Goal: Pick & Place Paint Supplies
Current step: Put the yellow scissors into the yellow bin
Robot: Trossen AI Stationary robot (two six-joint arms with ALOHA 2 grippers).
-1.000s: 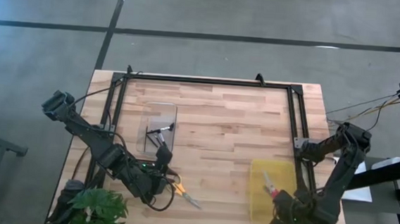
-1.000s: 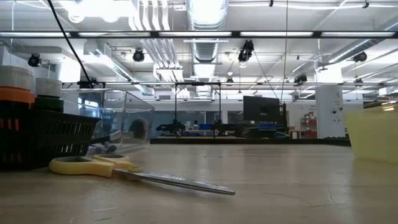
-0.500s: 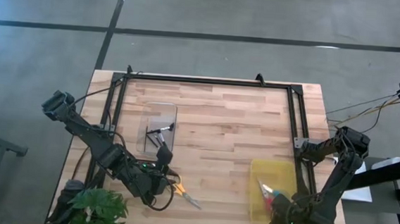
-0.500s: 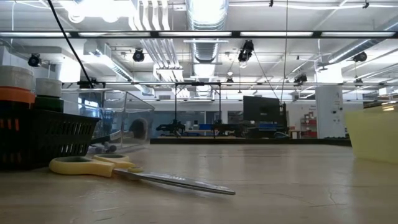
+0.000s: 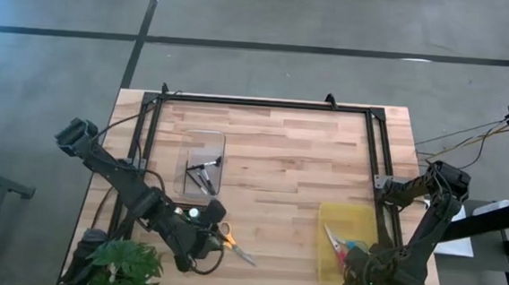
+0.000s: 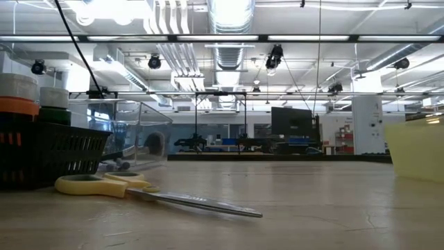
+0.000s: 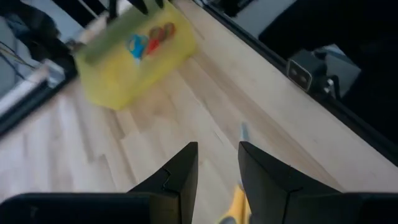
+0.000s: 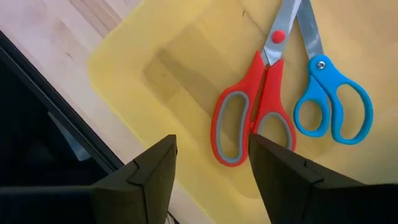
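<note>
Wood table [image 5: 281, 153] w/ yellow bin [image 5: 348, 223], yellow scissors [image 5: 234, 245].

From straight overhead we take in the whole table [image 5: 281, 153] and both arms, while our low camera sits at tabletop height, looking level across the wood into the room, with the yellow scissors [image 6: 139, 193] close in front. Our right wrist camera looks down, close, into the bin [image 8: 155, 68]. The left wrist camera sees that same bin [image 7: 134, 59] from farther across the table.

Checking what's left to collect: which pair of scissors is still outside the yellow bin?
The yellow-handled scissors, lying on the bare table by the left gripper. The red scissors and blue scissors lie in the yellow bin.
</note>
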